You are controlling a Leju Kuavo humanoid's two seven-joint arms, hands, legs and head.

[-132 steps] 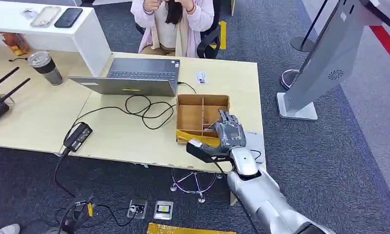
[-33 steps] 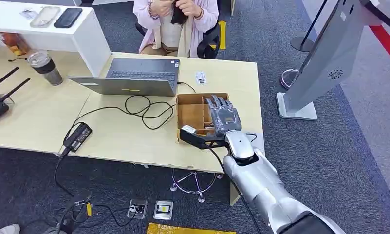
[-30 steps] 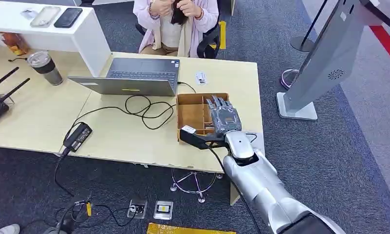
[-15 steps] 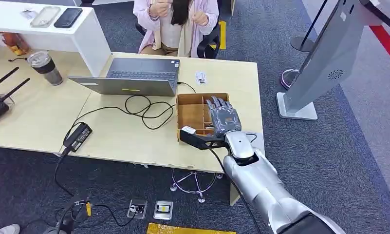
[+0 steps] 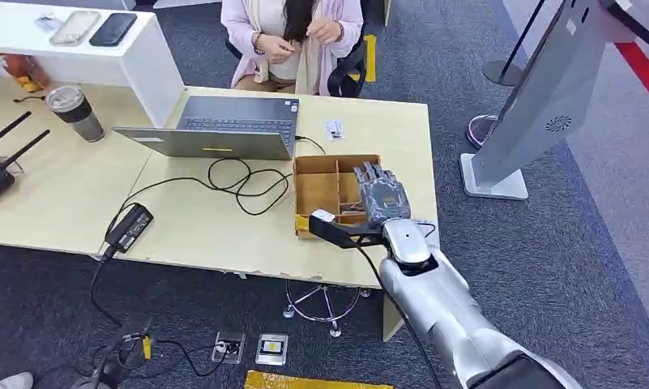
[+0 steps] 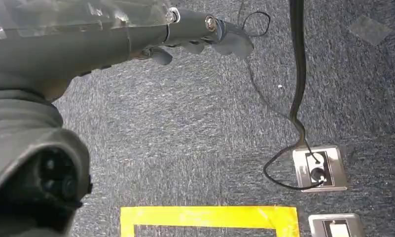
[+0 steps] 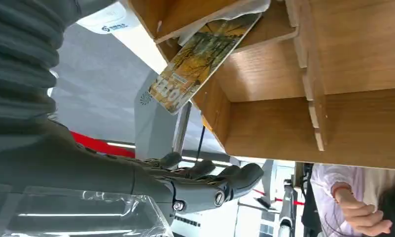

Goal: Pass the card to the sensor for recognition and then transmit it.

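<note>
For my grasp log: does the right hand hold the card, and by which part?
Nothing is held. The right hand is open above the wooden box; the card leans inside, untouched.

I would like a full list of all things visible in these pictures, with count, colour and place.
Wooden box: one, brown, compartments, desk's right part.
Card: one, yellow-orange picture, leaning in the box.
Laptop: one, grey, behind the box.
Power adapter: one, black, desk's front.
Tumbler: one, dark, desk's left.
Kiosk: one, grey, floor at right.
Floor sockets: two, silver, carpet.
Person: one, pink sleeves, seated behind the desk.
Right hand: over the box, fingers apart.
Left hand: above the carpet.
</note>
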